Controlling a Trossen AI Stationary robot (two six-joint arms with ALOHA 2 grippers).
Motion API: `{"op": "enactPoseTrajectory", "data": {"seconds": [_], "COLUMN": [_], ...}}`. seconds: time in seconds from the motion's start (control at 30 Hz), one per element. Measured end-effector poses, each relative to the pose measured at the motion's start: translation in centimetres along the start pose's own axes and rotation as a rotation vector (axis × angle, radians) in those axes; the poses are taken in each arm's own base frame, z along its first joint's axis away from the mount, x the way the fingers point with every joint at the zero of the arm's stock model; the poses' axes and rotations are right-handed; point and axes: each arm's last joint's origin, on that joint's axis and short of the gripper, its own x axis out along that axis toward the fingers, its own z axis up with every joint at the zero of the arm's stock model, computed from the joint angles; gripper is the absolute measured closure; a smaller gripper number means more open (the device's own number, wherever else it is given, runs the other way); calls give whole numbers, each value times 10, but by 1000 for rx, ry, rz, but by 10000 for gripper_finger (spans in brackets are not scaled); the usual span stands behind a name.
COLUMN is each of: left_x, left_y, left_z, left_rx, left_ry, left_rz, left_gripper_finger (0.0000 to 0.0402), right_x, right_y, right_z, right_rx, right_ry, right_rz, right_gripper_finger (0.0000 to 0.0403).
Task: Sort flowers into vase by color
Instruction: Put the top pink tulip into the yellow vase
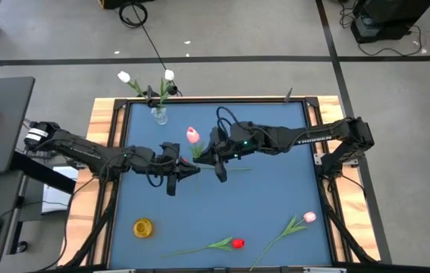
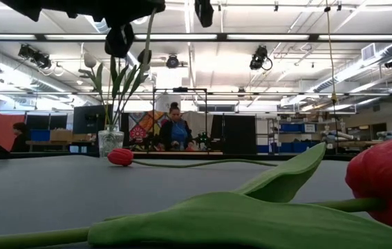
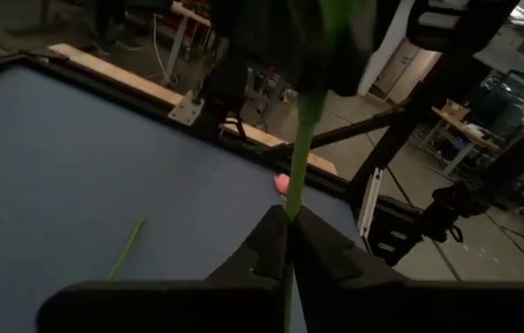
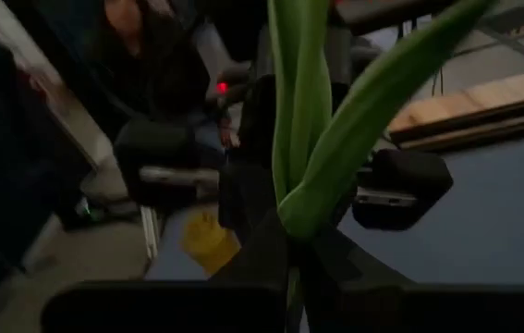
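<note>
Over the table's middle, both grippers — left (image 1: 186, 170), right (image 1: 213, 154) — pinched one pink tulip (image 1: 193, 136) by its stem; one should release cleanly before the other carried it vaseward.

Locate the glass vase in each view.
High view: glass vase at back edge of table, left of centre.
Low view: left, far back.
Left wrist view: absent; left end effector grips tulip stem.
Right wrist view: absent; right end effector grips tulip stem.
Shared landmark: red tulip, table's front.
</note>
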Motion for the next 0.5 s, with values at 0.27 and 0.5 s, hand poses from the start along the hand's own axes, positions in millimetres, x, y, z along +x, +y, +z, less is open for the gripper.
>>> {"op": "enactPoseTrajectory", "data": {"seconds": [0.27, 0.5], "left_x": [2, -10], "left_y": [2, -8], "left_z": [1, 22], "left_rx": [79, 97], "left_ry": [45, -19], "left_rz": [-24, -72], "left_gripper_finger": [332, 222], "right_x": [-4, -2], "right_y": [4, 13], "right_z": [10, 7], "right_rx": [-53, -73], "right_ry": [-28, -18], "right_rz": [18, 35], "right_gripper_finger": [390, 390]}}
